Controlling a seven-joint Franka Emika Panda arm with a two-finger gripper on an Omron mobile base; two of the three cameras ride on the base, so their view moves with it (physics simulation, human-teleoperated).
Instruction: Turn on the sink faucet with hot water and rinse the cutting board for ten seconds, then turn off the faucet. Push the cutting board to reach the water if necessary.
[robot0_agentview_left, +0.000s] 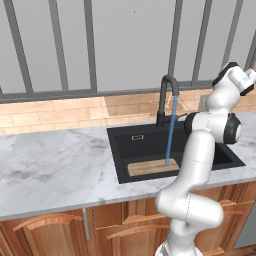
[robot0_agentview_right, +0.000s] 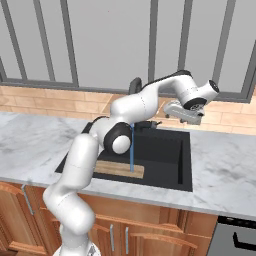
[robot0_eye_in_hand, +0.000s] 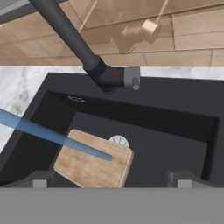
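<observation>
At frame centre of the left base view: water (robot0_agentview_left: 170, 131) falling from the faucet (robot0_agentview_left: 165, 97) onto the cutting board (robot0_agentview_left: 151, 167), flat at the sink (robot0_agentview_left: 122, 145) front. At right-centre of the right base view: gripper (robot0_agentview_right: 186, 116) beside the faucet, fingers spread, holding nothing.

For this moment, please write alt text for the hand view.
Water streams onto a tan board lying in a black sink, beside the drain. The black faucet stands at the back rim, with marble counter and brick wall behind.
</observation>
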